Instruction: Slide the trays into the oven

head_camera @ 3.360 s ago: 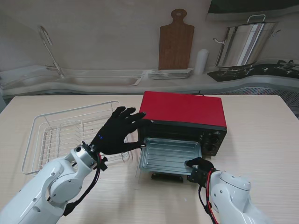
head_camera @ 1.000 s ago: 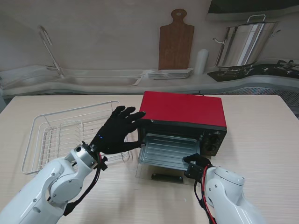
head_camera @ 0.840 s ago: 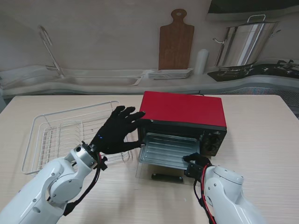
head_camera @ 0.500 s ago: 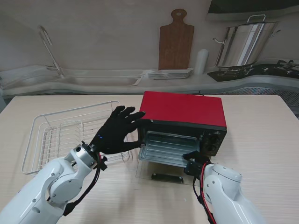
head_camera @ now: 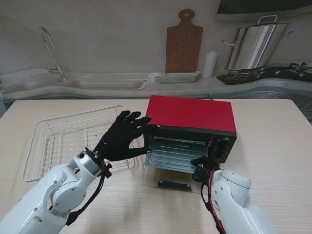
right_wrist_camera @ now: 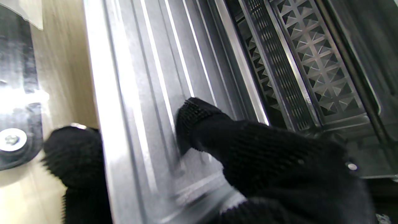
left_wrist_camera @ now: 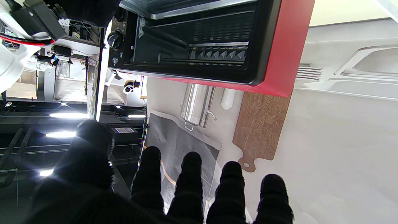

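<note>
The red oven (head_camera: 192, 113) stands mid-table with its glass door (head_camera: 148, 181) folded down flat. A silver metal tray (head_camera: 174, 154) sits partly inside the cavity, its front edge still sticking out over the door. My right hand (head_camera: 203, 165) is shut on the tray's near right corner; in the right wrist view the thumb (right_wrist_camera: 194, 116) presses on the ribbed tray (right_wrist_camera: 140, 77) and another finger (right_wrist_camera: 73, 152) is under the rim. My left hand (head_camera: 122, 139) is open, fingers spread, by the oven's left front corner. The left wrist view looks into the oven cavity (left_wrist_camera: 199, 37).
A white wire dish rack (head_camera: 63, 139) sits on the table to the left, just behind my left arm. The door's black handle (head_camera: 174, 184) lies nearest me. On the counter behind are a cutting board (head_camera: 184, 41), stacked plates (head_camera: 178, 77) and a steel pot (head_camera: 253, 46).
The tray has slid farther into the oven, away from me, with my right hand following it. My left hand has stayed where it was.
</note>
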Tool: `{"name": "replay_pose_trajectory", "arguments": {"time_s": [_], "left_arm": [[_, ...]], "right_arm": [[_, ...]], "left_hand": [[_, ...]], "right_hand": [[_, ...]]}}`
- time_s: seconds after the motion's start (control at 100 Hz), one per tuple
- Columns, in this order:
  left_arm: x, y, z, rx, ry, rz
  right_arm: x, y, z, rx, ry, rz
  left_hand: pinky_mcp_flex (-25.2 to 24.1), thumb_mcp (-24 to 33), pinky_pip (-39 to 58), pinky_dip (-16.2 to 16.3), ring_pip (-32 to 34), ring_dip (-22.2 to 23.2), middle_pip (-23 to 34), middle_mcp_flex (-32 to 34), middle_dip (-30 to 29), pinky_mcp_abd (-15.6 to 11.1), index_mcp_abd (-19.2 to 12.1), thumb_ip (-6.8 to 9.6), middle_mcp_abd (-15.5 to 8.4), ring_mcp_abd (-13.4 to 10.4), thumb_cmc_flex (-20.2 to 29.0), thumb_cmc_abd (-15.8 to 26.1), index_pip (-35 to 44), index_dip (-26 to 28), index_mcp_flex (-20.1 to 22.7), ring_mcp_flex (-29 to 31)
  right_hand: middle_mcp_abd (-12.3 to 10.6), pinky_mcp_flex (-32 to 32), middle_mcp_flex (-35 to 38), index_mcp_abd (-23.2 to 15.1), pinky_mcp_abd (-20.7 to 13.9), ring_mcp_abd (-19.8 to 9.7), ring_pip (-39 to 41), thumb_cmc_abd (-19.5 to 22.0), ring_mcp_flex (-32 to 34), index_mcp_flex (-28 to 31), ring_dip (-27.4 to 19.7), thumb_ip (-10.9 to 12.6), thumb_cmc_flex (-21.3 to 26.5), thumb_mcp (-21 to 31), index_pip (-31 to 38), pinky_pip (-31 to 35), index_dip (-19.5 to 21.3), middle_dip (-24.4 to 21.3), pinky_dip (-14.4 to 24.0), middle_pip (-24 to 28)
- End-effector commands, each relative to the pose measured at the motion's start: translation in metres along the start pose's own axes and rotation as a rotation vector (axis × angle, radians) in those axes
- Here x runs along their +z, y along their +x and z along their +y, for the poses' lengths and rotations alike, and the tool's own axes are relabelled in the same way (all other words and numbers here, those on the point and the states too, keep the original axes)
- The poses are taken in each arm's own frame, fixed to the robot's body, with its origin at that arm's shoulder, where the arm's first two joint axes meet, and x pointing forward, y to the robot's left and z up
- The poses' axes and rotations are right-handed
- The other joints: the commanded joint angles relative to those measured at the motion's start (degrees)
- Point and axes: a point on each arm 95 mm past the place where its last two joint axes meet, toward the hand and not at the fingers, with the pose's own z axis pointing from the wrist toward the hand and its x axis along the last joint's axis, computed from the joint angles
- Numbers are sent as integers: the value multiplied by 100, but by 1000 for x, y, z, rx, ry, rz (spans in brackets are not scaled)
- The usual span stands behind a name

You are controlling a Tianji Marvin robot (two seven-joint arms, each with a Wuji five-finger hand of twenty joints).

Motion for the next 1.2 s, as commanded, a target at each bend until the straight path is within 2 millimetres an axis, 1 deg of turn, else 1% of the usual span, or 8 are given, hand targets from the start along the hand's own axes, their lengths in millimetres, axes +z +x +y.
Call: {"name": "replay_pose_trajectory", "arguments": {"time_s": [0.0,0.45,0.65,0.74,0.86,1.02,1.11,1.19], "left_arm": [[1,3,0,-2,-10,0],[0,3,0,-1,-9,-6],[-1,3,0,0,-7,-7],[-1,3,0,-1,-4,-7],[-1,4,0,-1,-3,-7],[-1,4,0,-2,-3,-8],[-2,4,0,-3,-2,-9],[-2,4,0,-2,-1,-9]], "right_arm": [[2,-9,-5,9,18,-21],[2,-9,-7,32,21,-34],[2,-9,-6,26,26,-36],[2,-9,-5,18,27,-36],[3,-9,-3,3,28,-40],[3,-9,-2,-8,28,-39],[4,-9,-1,-13,27,-40],[4,-10,1,-27,26,-39]], "left_hand": [[-31,-212,-230,-57,-85,-59,-27,-74,-143,-129,-58,226,-129,-165,-29,239,-38,17,-100,-142],[-25,-211,-228,-58,-85,-60,-19,-72,-142,-124,-46,225,-128,-150,-26,230,-14,39,-85,-142],[-23,-209,-227,-58,-82,-59,-19,-65,-141,-121,-41,224,-137,-165,-30,231,-4,54,-82,-135],[-23,-205,-228,-58,-82,-59,-16,-65,-140,-120,-33,224,-133,-157,-27,230,-2,59,-86,-138],[-22,-205,-227,-58,-82,-60,-18,-70,-141,-111,-29,223,-131,-154,-28,227,1,65,-85,-134],[-25,-209,-228,-58,-82,-60,-14,-70,-140,-107,-32,222,-140,-157,-35,231,0,70,-89,-137],[-25,-207,-228,-58,-82,-60,-12,-67,-140,-107,-35,223,-134,-152,-32,228,1,73,-88,-137],[-22,-209,-227,-58,-80,-60,-14,-68,-141,-107,-32,222,-142,-163,-35,229,1,75,-89,-135]], "right_hand": [[3,-348,-111,-643,-493,123,104,312,250,-34,27,4,452,106,352,137,-52,12,48,-56],[65,-648,-294,-418,-246,159,-362,525,53,-599,-109,134,252,-465,612,-127,-659,72,-5,-287],[89,-741,-414,-319,-210,155,-459,218,-38,-879,-146,139,67,-864,870,-186,-942,91,-8,-302],[75,-781,-518,-276,-203,149,-557,-79,-88,-929,-189,114,-326,-678,840,-231,-1024,101,-22,-263],[79,-825,-618,-165,-121,178,-690,-358,-127,-835,-242,139,-987,-366,433,-283,-936,166,-49,-224],[142,-809,-589,-42,-84,226,-654,-52,-104,-801,-217,256,-1296,-730,84,-215,-812,172,-31,-319],[183,-825,-610,59,-34,281,-607,-80,-111,-688,-184,732,-1577,-711,-463,-170,-327,191,-7,-318],[210,-859,-669,122,-7,295,-587,-162,-154,-741,-168,792,-1743,-775,-633,-144,-231,193,10,-324]]}}
